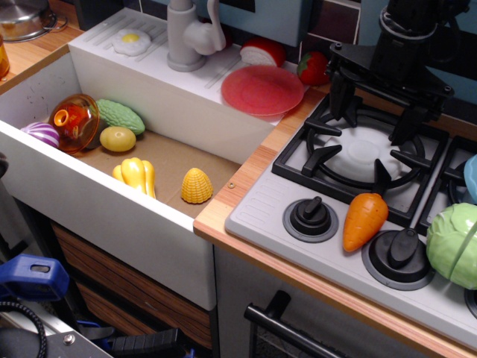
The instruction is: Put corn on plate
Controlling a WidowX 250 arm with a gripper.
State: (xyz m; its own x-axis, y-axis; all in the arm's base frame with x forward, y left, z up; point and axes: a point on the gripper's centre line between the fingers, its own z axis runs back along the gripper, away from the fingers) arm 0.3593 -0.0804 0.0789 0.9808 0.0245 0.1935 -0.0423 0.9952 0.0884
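Low in the sink, centre frame, the corn waits — red plate above; gripper upper right, jaw state unclear.

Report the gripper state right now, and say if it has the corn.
Gripper: cannot be told; the dark arm hangs over the stove and its fingers are not clear.
Corn: not held, lying in the sink.

I see the wooden table that carries a white sink and a grey toy stove. On the sink ledge beside the stove lies the flat round red-pink plastic plate, and just behind it a red-and-white sliced toy food. A red toy strawberry sits near the plate's far edge.
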